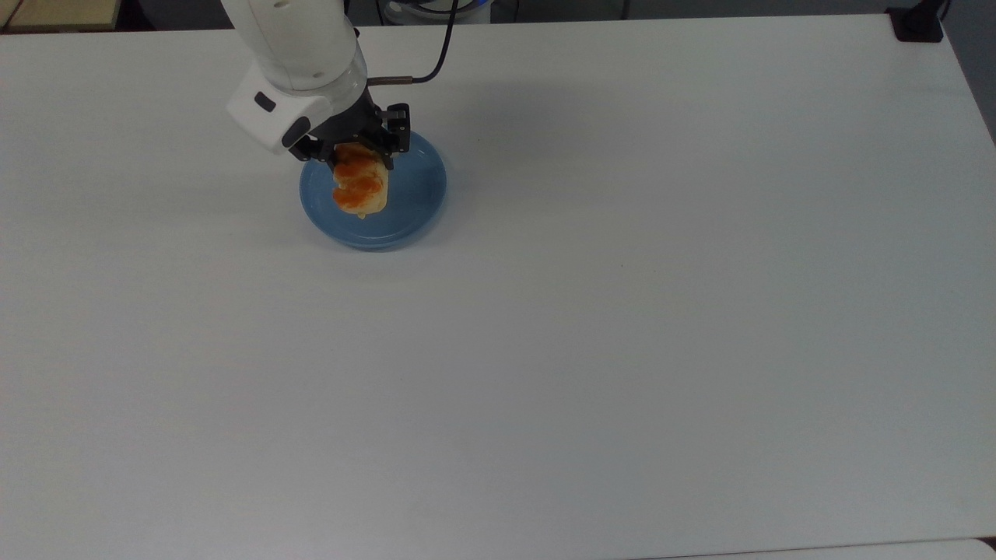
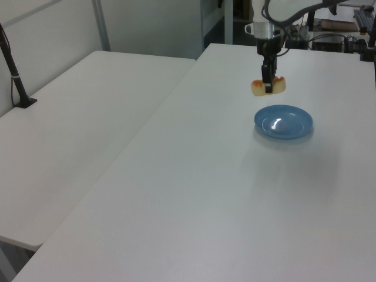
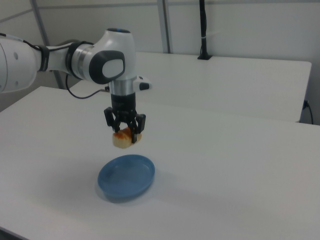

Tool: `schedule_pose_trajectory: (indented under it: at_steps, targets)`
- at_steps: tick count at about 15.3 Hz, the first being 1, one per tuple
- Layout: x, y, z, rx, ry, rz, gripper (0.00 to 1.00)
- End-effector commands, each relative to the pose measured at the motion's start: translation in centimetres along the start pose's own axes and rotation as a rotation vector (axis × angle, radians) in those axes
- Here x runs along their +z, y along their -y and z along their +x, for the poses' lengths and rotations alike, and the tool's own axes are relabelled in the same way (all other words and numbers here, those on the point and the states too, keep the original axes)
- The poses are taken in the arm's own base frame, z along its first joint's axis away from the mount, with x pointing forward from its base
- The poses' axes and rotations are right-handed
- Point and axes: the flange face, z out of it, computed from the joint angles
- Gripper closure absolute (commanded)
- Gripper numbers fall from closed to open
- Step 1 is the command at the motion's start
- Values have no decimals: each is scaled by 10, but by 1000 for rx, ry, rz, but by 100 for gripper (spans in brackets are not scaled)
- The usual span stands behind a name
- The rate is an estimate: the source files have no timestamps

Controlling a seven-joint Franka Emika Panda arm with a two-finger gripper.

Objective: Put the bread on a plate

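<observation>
Above the light-blue plate (image 3: 126,177), well clear of its surface, the gripper (image 3: 125,134) is clamped around the middle of the bread (image 3: 122,139), so the carry step looks nearly done and the lowering not yet begun. Next it would need a straight descent toward the plate's middle, then opening the fingers once the loaf rests inside the raised rim. Bare white table (image 1: 622,311) lies all round the plate, far from any table edge, leaving free room to retreat upward.
</observation>
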Motion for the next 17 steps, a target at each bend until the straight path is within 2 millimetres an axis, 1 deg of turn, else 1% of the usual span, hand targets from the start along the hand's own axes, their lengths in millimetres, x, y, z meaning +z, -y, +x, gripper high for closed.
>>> schedule_pose_trajectory:
  at_steps: [1,4,5,8,9,11,13,14,15,16,17]
  targets:
    - [32,6,-12,-35,67,-14,35]
    - [68,7,-10,-36,130,-10,34]
    - [77,7,-10,-35,142,-10,30]
    - [81,4,-10,-30,139,-10,15]
    - [81,3,-10,-29,136,-11,1]
    - [79,2,-10,-27,133,-11,0]
    - [71,3,-10,-26,125,-11,0]
    - [59,4,-10,-20,103,-13,0]
    - [38,4,-7,-10,62,-19,0]
    - [19,5,-6,26,25,-22,0]
    - [-4,5,-4,71,-22,-29,0]
